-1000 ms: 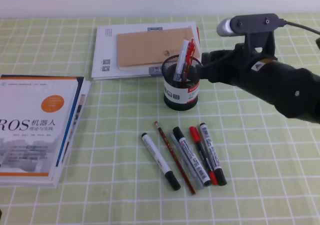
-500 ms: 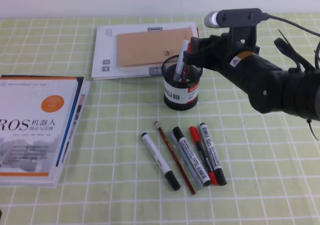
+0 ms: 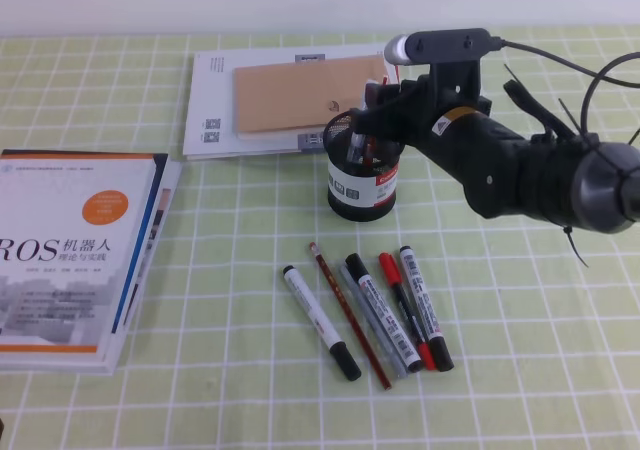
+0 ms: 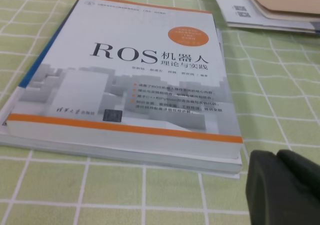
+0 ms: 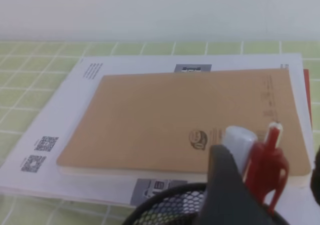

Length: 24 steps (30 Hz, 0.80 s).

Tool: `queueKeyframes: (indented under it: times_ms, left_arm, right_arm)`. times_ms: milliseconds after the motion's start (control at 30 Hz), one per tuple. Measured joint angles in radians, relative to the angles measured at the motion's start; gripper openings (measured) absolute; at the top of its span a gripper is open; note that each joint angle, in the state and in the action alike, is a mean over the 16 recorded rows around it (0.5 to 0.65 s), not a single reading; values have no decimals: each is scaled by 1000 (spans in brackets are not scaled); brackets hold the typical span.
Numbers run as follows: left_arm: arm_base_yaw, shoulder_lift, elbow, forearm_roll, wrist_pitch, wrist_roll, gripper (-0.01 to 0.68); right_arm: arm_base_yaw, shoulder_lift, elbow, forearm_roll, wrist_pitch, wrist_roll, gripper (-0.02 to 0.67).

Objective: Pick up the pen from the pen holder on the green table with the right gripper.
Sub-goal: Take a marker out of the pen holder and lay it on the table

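The black mesh pen holder [image 3: 360,185] stands on the green table [image 3: 520,350], with a red pen and a whitish pen upright in it. My right gripper [image 3: 375,110] reaches in from the right at the pen tops and hides most of them in the high view. In the right wrist view the gripper [image 5: 270,167] is open. One black finger [image 5: 225,190] is left of the pens and the other sits at the right edge. The red pen [image 5: 267,162] and the whitish pen's cap [image 5: 239,141] stand between them above the holder's rim [image 5: 165,205]. Only a black piece of my left gripper [image 4: 282,187] shows.
A tan notebook [image 3: 300,95] lies on a white book behind the holder. A ROS textbook [image 3: 70,250] lies at the left. Several markers and a pencil [image 3: 380,310] lie in a row in front of the holder.
My right arm has swung left and forward, bringing the open gripper from beside the holder to around the pen tops. The pens and the holder have stayed put.
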Motion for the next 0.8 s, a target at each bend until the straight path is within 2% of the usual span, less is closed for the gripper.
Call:
queueKeyframes:
  times_ms: [800]
  left_arm:
    - [0,0,0,0,0,0,-8]
  right_arm:
    - [-33,37,-26,26,4,0,310]
